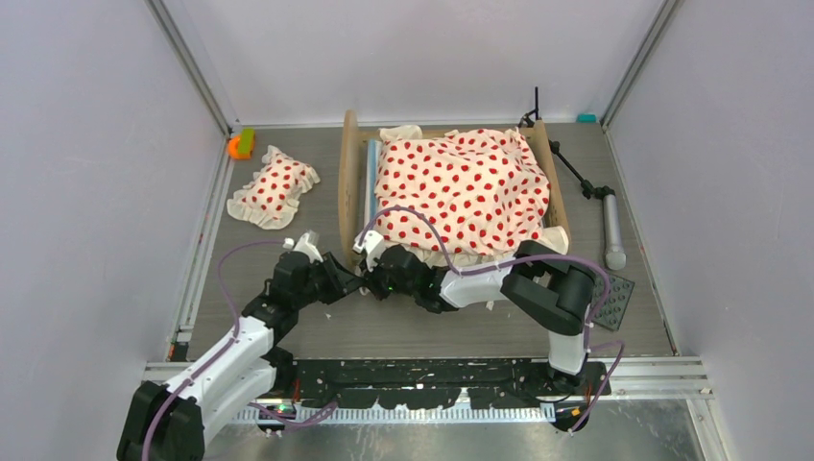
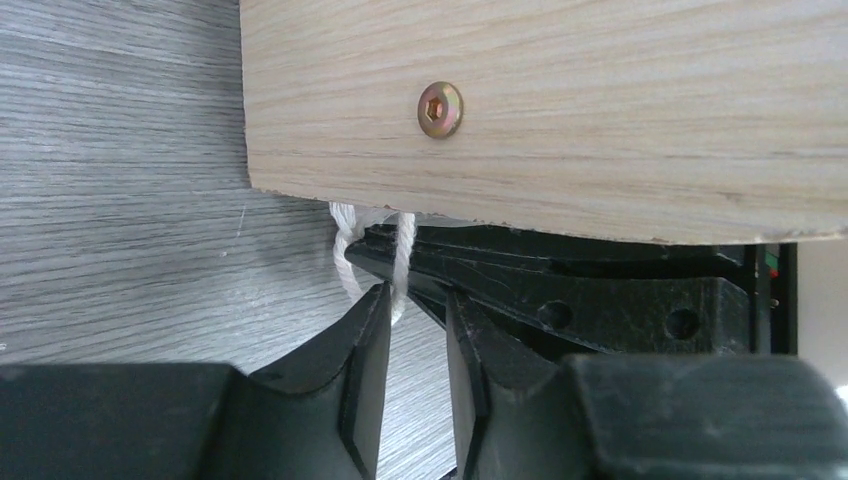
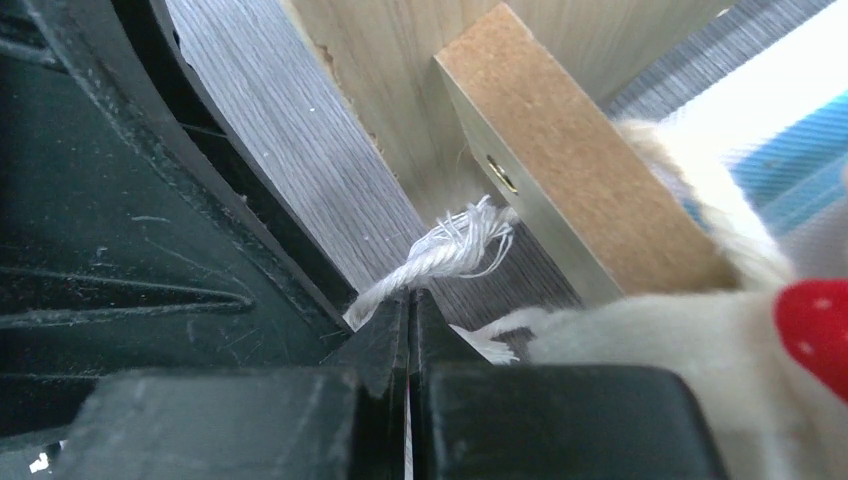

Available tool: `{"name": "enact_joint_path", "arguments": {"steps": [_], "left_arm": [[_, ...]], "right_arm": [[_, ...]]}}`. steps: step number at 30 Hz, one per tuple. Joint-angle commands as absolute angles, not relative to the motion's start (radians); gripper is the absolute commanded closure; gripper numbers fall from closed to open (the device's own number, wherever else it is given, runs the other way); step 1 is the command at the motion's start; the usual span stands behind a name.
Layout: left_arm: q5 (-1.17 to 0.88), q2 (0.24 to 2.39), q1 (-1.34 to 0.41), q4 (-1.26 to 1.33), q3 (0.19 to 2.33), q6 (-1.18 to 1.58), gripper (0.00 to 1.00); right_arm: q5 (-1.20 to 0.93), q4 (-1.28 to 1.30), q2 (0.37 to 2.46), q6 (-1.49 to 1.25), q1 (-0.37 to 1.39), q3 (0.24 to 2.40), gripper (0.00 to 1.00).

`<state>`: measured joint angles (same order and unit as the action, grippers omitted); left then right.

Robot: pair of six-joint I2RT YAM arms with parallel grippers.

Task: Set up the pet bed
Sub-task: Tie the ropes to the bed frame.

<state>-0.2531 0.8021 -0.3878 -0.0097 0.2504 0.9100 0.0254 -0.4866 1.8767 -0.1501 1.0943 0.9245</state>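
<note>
The pet bed [image 1: 348, 182] stands at the back centre, its light-wood frame draped with a cream red-dotted blanket [image 1: 461, 187]. A strip of striped mattress [image 1: 371, 171] shows at its left. A matching pillow [image 1: 274, 188] lies on the table to its left. Both grippers meet at the bed's near left corner. My left gripper [image 2: 415, 300] is open below the end board [image 2: 560, 110], and a white cord loop [image 2: 345, 262] brushes its left fingertip. My right gripper [image 3: 410, 298] is shut on the white cord [image 3: 440, 255], whose end is frayed, beside the side rail [image 3: 580, 150].
An orange and green toy [image 1: 240, 144] sits at the back left. A black tripod stand [image 1: 600, 206] with a grey handle lies right of the bed. A dark studded mat [image 1: 614, 298] is near the right arm. Walls enclose the table on three sides.
</note>
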Motion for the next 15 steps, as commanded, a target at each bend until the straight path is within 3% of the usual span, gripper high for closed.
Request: {"name": "enact_joint_path", "arguments": {"steps": [1,4,9,12,15], "left_arm": [[-0.226,0.771,-0.388,0.035,0.299,0.902,0.74],[-0.221,0.764,-0.387,0.035,0.298,0.902,0.81],[-0.221,0.773,-0.388,0.036,0.298,0.899,0.83],[-0.221,0.78,-0.388,0.032,0.298,0.897,0.71],[-0.221,0.784,-0.388,0.031,0.298,0.897,0.66]], "right_arm": [[-0.048,-0.435,1.89,-0.123,1.109,0.97,1.0],[-0.063,-0.425,1.89,-0.113,1.109,0.971,1.0],[-0.094,-0.441,1.885,-0.101,1.106,0.956,1.0],[-0.14,-0.466,1.879,-0.098,1.098,0.943,1.0],[-0.208,-0.483,1.879,-0.093,1.087,0.94,1.0]]}}
